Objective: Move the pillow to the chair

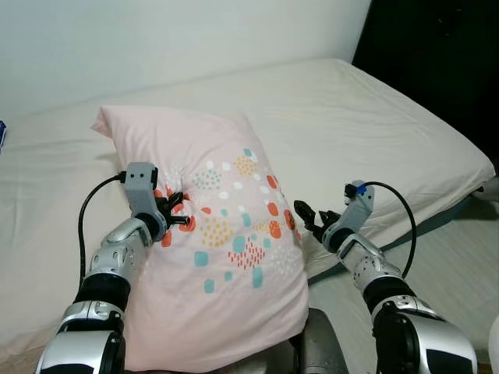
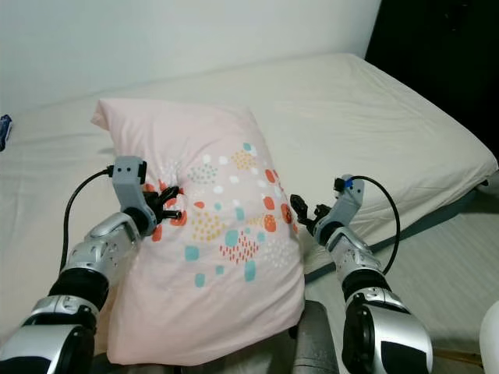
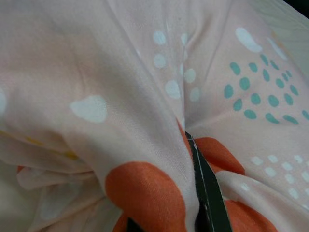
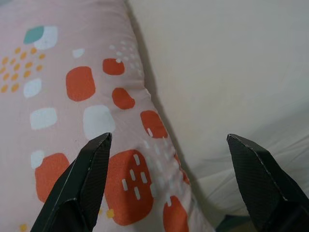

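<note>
Pale pink pillow [image 1: 226,234] printed with orange, teal and white spots is propped lengthwise on the cream-sheeted bed [image 1: 374,125], near edge hanging toward the robot; no readable writing is seen. A fold of its left side is pinched in the left gripper [image 1: 176,213], forearm angled up. The right gripper [image 4: 169,159] is spread wide at the pillow's right edge.

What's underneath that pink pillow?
The pillow lies on a bed with a cream sheet, its near end hanging past the bed's edge. The left gripper pinches its cover. Whatever lies directly beneath is covered.
</note>
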Controlling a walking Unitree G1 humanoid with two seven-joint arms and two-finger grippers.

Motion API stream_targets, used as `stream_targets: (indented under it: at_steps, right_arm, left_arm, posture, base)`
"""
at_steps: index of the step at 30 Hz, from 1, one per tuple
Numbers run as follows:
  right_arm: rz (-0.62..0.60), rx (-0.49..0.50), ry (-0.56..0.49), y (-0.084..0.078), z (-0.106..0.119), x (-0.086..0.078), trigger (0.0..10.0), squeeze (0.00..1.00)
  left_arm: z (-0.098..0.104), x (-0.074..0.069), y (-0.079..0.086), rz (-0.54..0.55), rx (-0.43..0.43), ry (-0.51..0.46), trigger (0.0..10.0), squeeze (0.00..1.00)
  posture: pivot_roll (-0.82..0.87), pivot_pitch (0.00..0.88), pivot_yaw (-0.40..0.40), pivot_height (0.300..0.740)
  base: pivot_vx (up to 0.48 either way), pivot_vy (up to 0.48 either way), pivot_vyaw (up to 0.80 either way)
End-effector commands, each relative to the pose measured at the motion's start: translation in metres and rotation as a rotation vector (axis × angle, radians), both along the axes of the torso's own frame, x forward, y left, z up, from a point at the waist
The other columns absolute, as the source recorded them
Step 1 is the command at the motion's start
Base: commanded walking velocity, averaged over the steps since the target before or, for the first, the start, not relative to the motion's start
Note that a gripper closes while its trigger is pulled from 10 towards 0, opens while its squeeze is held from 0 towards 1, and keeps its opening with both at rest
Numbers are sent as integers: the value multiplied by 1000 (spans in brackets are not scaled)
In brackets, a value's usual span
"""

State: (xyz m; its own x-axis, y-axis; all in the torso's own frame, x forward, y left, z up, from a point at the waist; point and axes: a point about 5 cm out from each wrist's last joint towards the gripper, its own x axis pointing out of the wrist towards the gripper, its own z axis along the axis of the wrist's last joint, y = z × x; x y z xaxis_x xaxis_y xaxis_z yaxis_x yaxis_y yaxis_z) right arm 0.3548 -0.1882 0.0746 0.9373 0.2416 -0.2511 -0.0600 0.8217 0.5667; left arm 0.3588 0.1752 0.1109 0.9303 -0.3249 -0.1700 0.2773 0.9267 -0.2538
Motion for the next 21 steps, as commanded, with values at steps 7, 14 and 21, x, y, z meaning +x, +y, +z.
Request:
stream_targets:
  at_steps: [7,14,21]
  right_arm:
    - [73,140,5,10,2,1,10000,0]
    - [215,171,33,29,-1,-2,10000,0]
    - [372,106,120,54,-13,-10,10000,0]
  left_arm:
    - [-1,-9,-11,-11,4,10,0,0]
    - [-1,-10,-13,-3,12,10,0,0]
    - [4,-11,-20,-30,26,3,0,0]
  posture:
    - [-56,136,-38,574]
    - [-53,139,-37,574]
    - [-37,167,-26,574]
  base:
    - [0,0,0]
    - [0,0,0]
    - [0,0,0]
